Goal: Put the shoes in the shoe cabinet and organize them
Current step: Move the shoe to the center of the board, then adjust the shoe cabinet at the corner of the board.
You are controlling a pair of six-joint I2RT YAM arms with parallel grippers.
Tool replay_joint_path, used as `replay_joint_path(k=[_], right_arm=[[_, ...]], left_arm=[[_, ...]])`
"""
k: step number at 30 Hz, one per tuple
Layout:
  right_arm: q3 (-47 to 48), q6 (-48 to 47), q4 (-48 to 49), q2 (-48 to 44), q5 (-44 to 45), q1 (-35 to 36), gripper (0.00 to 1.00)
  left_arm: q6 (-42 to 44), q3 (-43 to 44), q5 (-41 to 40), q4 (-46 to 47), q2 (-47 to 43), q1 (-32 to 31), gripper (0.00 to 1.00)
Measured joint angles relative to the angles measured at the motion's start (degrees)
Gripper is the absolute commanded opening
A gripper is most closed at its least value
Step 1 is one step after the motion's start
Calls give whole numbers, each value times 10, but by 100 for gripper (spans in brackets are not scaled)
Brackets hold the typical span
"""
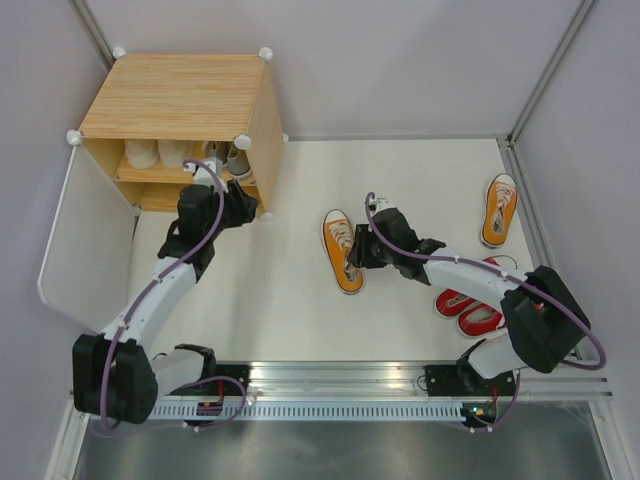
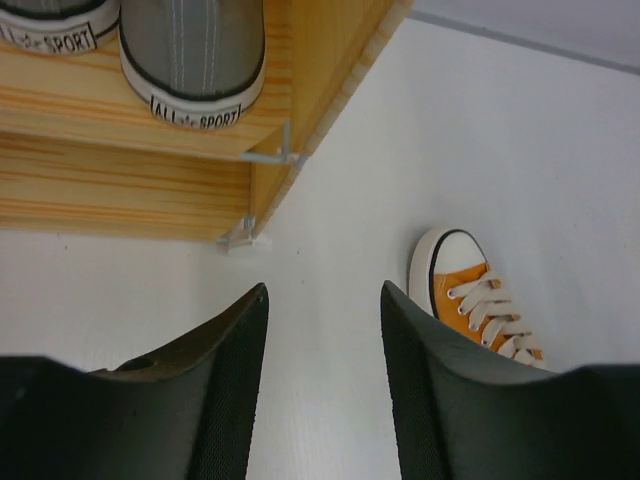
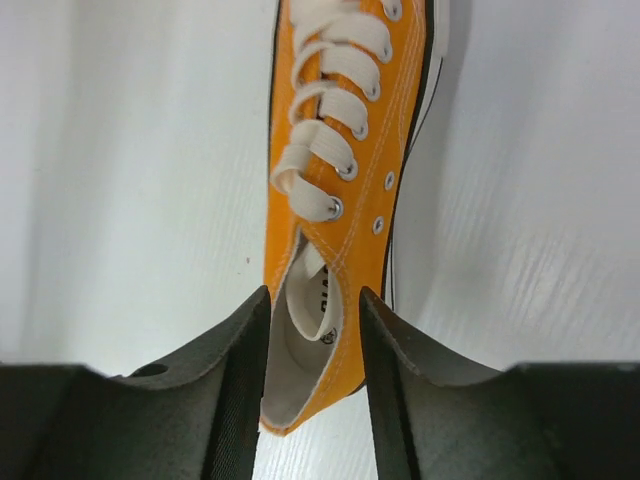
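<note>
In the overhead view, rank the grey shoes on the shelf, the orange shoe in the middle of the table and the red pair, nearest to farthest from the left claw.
1. The grey shoes, on the cabinet shelf just beyond the left claw.
2. The orange shoe, mid-table, to the claw's right.
3. The red pair, far right, toward the near edge.
</note>
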Motion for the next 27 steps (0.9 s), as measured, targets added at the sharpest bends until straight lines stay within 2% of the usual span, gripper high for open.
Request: replay_joint_path(k=[6, 10, 15, 27], right_arm=[[0, -20, -24, -109, -4, -7, 50], [0, -29, -26, -144, -13, -7, 52], [-4, -43, -34, -144, -15, -13, 52], [-9, -57, -38, -114, -20, -35, 53]], left_arm=[[3, 73, -4, 88, 115, 0, 49], [7, 122, -4, 136, 174, 0, 49], [13, 175, 1, 152, 236, 0, 47], [35, 268, 42, 119, 299, -5, 43]])
